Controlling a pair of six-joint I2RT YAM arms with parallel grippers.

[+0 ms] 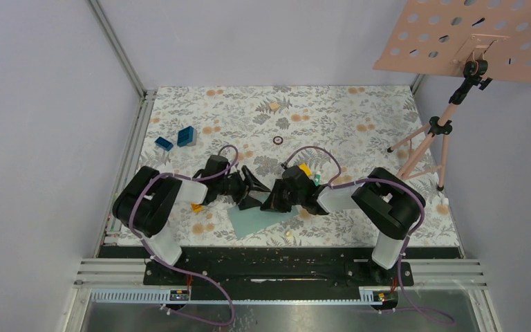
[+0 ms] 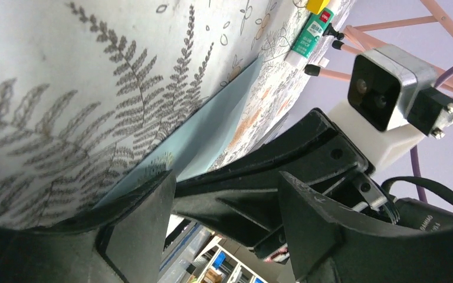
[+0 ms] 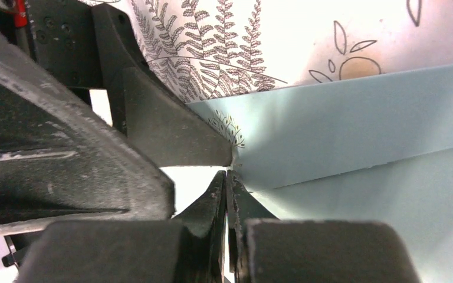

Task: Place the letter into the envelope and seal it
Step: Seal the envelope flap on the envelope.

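The teal envelope [image 1: 256, 221] lies flat on the floral table, near the front. It also shows in the left wrist view [image 2: 212, 138] and in the right wrist view [image 3: 360, 118], where a fold line crosses it. My left gripper [image 1: 251, 189] is open, and one of its fingers [image 2: 138, 227] rests on the envelope's edge; the same finger [image 3: 171, 132] shows in the right wrist view. My right gripper [image 1: 272, 202] is shut, with its tips [image 3: 227, 175] touching the envelope's edge at the fold. I see nothing between its fingers. The letter is not in view.
A green-and-white glue stick [image 1: 316, 178] and a yellow piece [image 1: 305, 169] lie just behind my right gripper; the glue stick also shows in the left wrist view [image 2: 309, 38]. Two blue blocks [image 1: 186, 135] sit at back left, a small ring [image 1: 278, 140] at centre. A pink perforated board [image 1: 477, 41] stands on a tripod at right.
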